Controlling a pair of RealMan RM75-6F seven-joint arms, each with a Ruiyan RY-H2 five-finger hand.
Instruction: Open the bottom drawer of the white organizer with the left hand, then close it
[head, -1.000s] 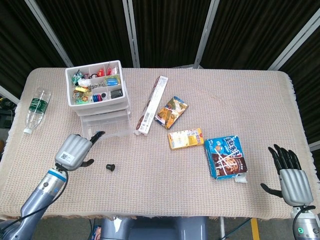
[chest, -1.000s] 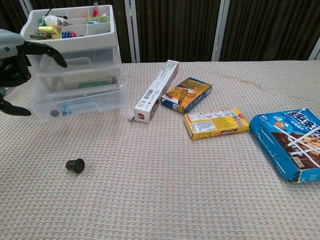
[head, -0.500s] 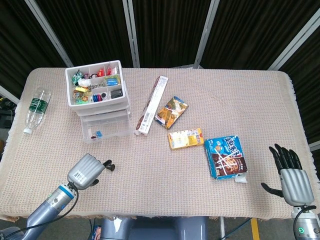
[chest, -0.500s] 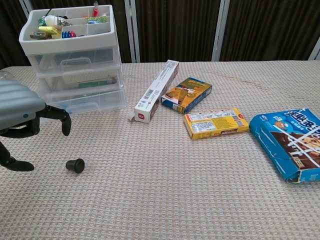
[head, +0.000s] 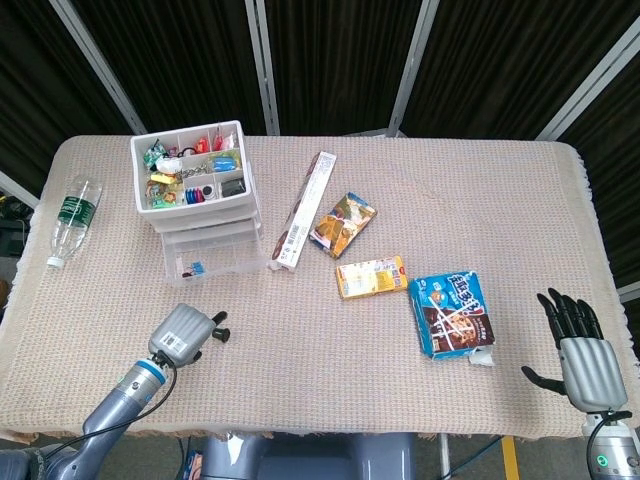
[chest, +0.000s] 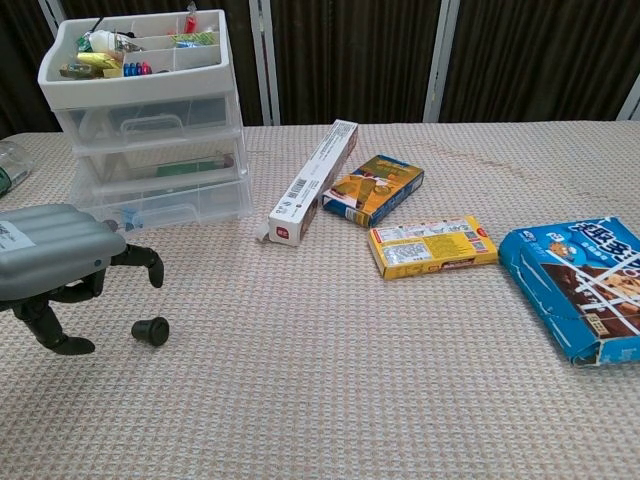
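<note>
I see the table (head: 500, 190) filling most of the head view. The white organizer (head: 197, 205) stands at upper left, its bottom drawer (head: 213, 260) projecting forward of the two drawers above. My left hand (head: 185, 335) sits at lower left, apart from the organizer, fingers curled downward and holding nothing. My right hand (head: 578, 350) lies at lower right, fingers spread, empty. A small black cap (chest: 151, 331) rests just beside the left hand.
</note>
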